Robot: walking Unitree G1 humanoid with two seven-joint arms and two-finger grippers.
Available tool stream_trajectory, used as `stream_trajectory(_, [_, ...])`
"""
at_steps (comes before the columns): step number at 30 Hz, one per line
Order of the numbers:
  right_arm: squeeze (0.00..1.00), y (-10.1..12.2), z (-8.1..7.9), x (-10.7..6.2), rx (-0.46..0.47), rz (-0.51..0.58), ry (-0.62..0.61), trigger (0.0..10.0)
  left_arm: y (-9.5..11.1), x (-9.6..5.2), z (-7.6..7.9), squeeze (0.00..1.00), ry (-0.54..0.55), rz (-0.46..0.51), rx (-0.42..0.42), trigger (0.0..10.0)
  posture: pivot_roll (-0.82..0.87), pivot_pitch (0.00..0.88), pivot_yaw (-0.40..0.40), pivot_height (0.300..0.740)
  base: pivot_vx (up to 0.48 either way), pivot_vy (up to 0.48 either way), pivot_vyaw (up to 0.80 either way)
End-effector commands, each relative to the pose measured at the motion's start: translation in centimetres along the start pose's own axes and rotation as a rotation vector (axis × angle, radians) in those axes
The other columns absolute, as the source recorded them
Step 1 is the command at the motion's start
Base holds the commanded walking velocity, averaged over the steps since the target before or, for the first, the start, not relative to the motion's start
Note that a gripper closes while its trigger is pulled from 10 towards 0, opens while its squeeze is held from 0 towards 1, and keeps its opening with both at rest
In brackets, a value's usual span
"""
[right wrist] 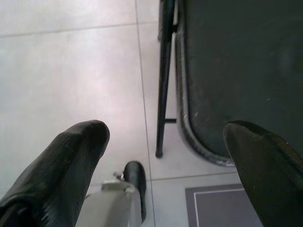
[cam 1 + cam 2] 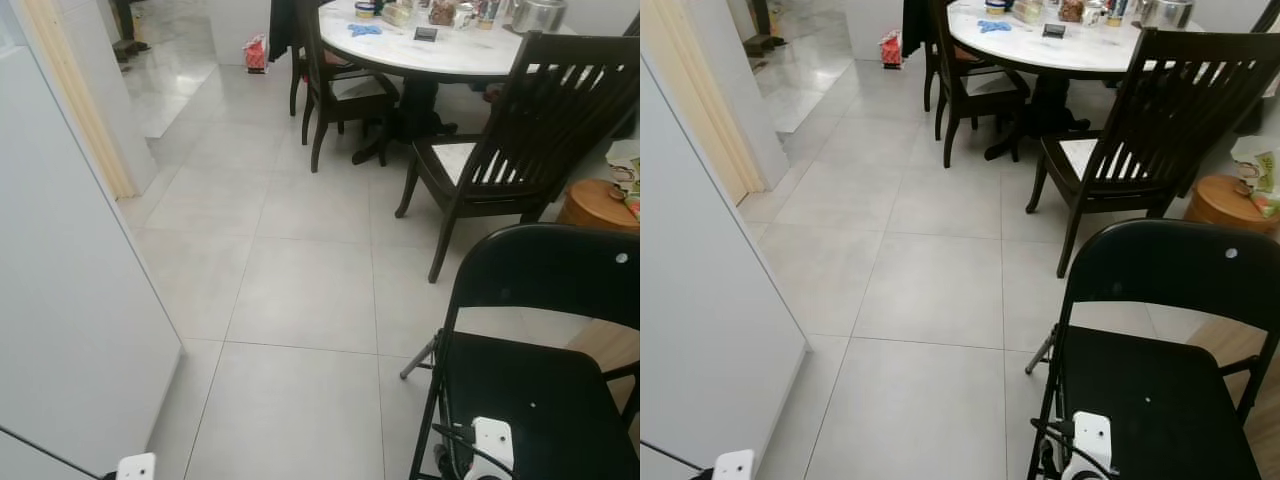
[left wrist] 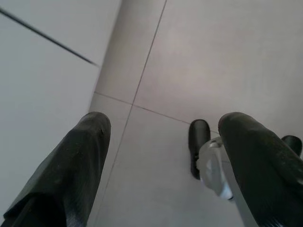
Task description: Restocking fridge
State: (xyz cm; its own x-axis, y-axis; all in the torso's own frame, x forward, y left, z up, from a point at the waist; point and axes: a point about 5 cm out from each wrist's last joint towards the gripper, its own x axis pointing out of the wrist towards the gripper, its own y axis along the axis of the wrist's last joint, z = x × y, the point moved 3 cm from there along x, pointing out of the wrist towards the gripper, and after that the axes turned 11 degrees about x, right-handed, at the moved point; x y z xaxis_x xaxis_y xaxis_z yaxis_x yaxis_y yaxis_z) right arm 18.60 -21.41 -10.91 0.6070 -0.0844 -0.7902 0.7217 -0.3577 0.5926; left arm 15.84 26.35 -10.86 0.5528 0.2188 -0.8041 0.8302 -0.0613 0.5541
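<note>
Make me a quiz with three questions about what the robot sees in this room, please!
1. Where is the black folding chair?
A. right in front of the robot, on its right
B. far away at the doorway
C. on the round table

2. What colour is the round table top?
A. red
B. white
C. green

3. How are the right gripper fingers?
A. holding a bottle
B. shut tight
C. open, holding nothing

Answers: 1 A, it is nearest in the head views. 2 B, the top is white. 3 C, floor shows between the fingers.
</note>
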Motion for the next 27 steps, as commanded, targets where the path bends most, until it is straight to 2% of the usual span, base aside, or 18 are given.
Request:
stream_trajectory(1, [0.00, -0.6, -0.5, 0.0, -0.031, -0.027, 0.007, 10.0, -1.7, -0.3, -0.4, 0.00, 0.002, -0.063, -0.008, 10.0, -0.06, 0.000, -0.004, 0.740, 0.000, 0.000, 0.80])
stream_trajectory(3, [0.00, -0.7, -0.6, 0.0, -0.040, -0.031, 0.012, 10.0, -1.8, -0.4, -0.6, 0.00, 0.006, -0.067, -0.010, 10.0, -0.06, 0.000, -0.004, 0.740, 0.000, 0.000, 0.80])
stream_trajectory(5, [0.00, -0.8, -0.9, 0.0, -0.011, -0.030, 0.022, 10.0, -1.9, -0.4, -0.6, 0.00, 0.006, -0.072, -0.013, 10.0, -0.06, 0.000, 0.001, 0.740, 0.000, 0.000, 0.80])
stream_trajectory(10, [0.00, -0.6, -1.2, 0.1, -0.049, -0.037, 0.032, 10.0, -2.1, -0.4, -0.3, 0.00, 0.000, -0.086, -0.015, 10.0, -0.06, 0.000, 0.006, 0.740, 0.000, 0.000, 0.80])
stream_trajectory(17, [0.00, -0.3, -1.2, 0.2, -0.059, -0.034, 0.031, 10.0, -2.2, -0.4, 0.0, 0.00, -0.007, -0.089, -0.026, 10.0, -0.06, 0.000, -0.006, 0.740, 0.000, 0.000, 0.80])
stream_trajectory(27, [0.00, -0.4, -1.5, 0.2, -0.085, -0.042, 0.062, 10.0, -3.1, -0.7, -0.2, 0.00, -0.004, -0.102, -0.045, 10.0, -0.06, 0.000, -0.009, 0.740, 0.000, 0.000, 0.80])
